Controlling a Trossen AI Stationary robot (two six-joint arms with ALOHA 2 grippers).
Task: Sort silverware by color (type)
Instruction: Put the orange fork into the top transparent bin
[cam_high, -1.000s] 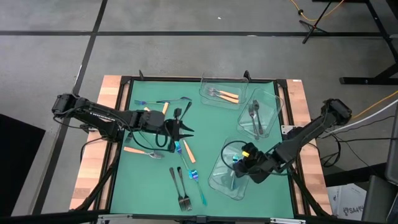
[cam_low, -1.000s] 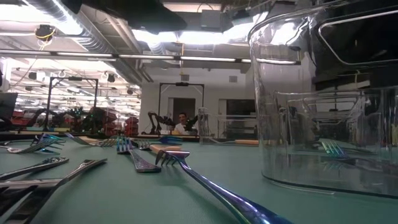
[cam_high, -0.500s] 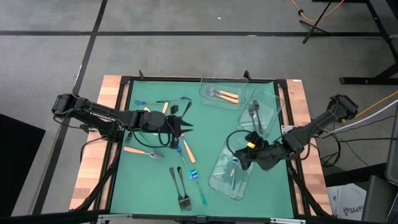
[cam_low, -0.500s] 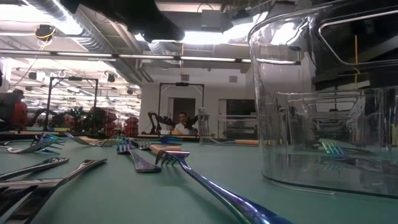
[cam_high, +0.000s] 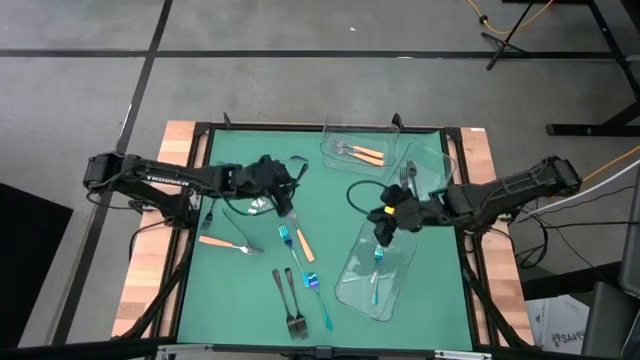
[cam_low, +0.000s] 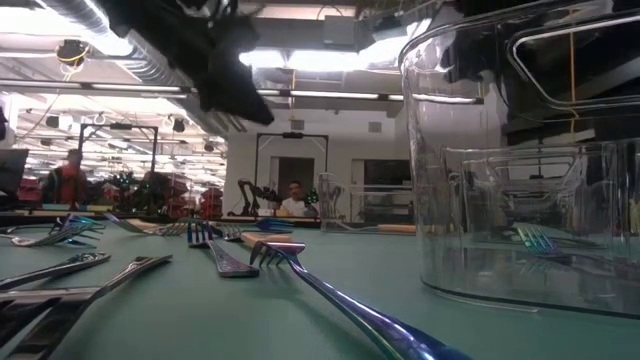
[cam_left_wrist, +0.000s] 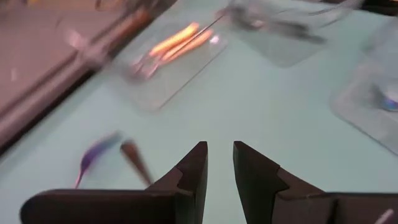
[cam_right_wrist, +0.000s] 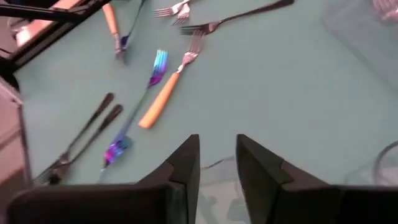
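Loose silverware lies on the green mat (cam_high: 230, 290). There are two orange-handled forks (cam_high: 228, 243) (cam_right_wrist: 163, 99), blue forks (cam_high: 315, 290) (cam_right_wrist: 155, 68), a pair of dark forks (cam_high: 291, 305) (cam_right_wrist: 87, 134) and more forks at the far left (cam_high: 250, 163). One blue fork (cam_high: 377, 275) lies in the near right clear tray (cam_high: 350, 290). My left gripper (cam_high: 290, 185) (cam_left_wrist: 220, 155) hovers over the mat's far middle, open a narrow gap and holding nothing. My right gripper (cam_high: 378, 228) (cam_right_wrist: 217, 149) hangs above that tray's far end, also narrowly open and holding nothing.
A clear tray (cam_high: 340, 132) at the far edge holds orange-handled forks. Another clear tray (cam_high: 440, 165) at the right holds dark forks. In the low view the near tray's wall (cam_low: 520, 150) fills the right side, and a blue fork (cam_low: 330, 290) lies in front. People show in the room behind.
My right gripper has risen out of the near right tray and swung toward the table's far edge and middle, rolling as it went. The blue fork stays lying in the tray. My left gripper has swung toward the far edge and turned toward the far trays.
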